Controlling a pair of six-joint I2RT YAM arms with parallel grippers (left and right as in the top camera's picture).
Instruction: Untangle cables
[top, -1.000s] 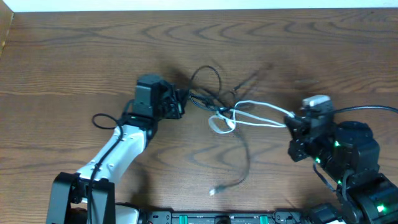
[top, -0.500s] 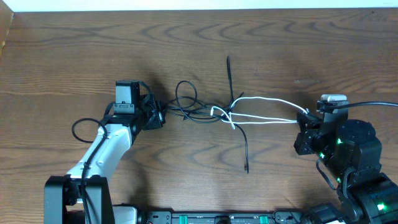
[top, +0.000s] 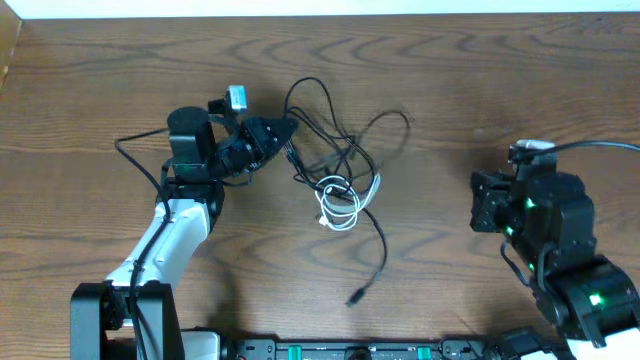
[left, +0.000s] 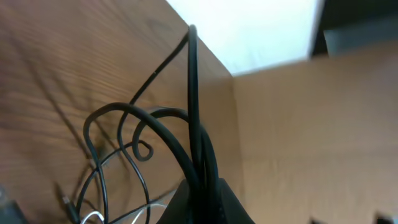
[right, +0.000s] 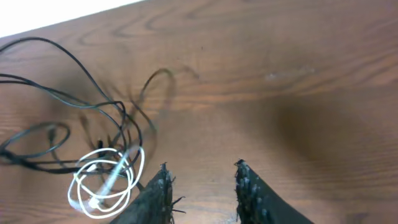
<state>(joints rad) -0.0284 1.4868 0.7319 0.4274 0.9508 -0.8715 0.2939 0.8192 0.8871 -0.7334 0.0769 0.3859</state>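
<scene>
Brown wooden table (top: 500, 80) here, strong wavy grain running left to right, and the only thing lying on it is a tangle sitting about at the middle. In that tangle the white cable (top: 345, 200) is curled into a few small round loops flat on the wood, with the black cables (top: 338, 160) crossing over it and fanning out in wide loose loops toward the far side. One black strand breaks away, curving toward the near edge, and ends in a small plug (top: 355, 297) resting on bare wood, well apart from the knot.
</scene>
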